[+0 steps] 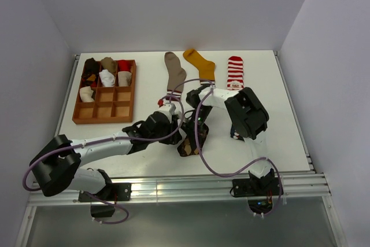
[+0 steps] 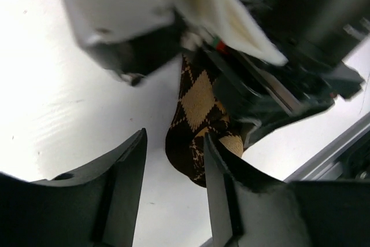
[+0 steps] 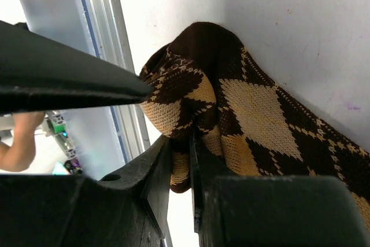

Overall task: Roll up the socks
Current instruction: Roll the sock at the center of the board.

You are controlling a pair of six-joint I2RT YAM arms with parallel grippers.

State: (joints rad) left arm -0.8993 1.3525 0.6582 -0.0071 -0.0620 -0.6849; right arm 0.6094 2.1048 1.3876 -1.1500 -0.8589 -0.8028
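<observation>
Worktop (image 1: 283, 143): white, with walls on three sides.

Brown argyle sock (image 1: 186, 146): lies near the middle of the near edge, where both arms converge. In the right wrist view one end is folded over into a thick hump, and the rest runs flat across the surface.

Right end effector (image 3: 182, 143): jaws narrowed to a slit, with the folded part of the argyle sock pinched between them.

Left end effector (image 2: 174, 137): jaws wide, gripping nothing. The sock's rounded end sits just ahead of the gap, and one fingertip (image 2: 211, 142) hovers above its side. The right arm's wrist body fills the view just above.

Far edge, flat and side by side, from left: taupe sock (image 1: 173, 70), mustard sock (image 1: 199, 62), red-and-white striped sock (image 1: 235, 73).

Far-left corner: wooden grid tray (image 1: 104, 121), with bundled socks (image 1: 107, 76) in the compartments along its far side.
</observation>
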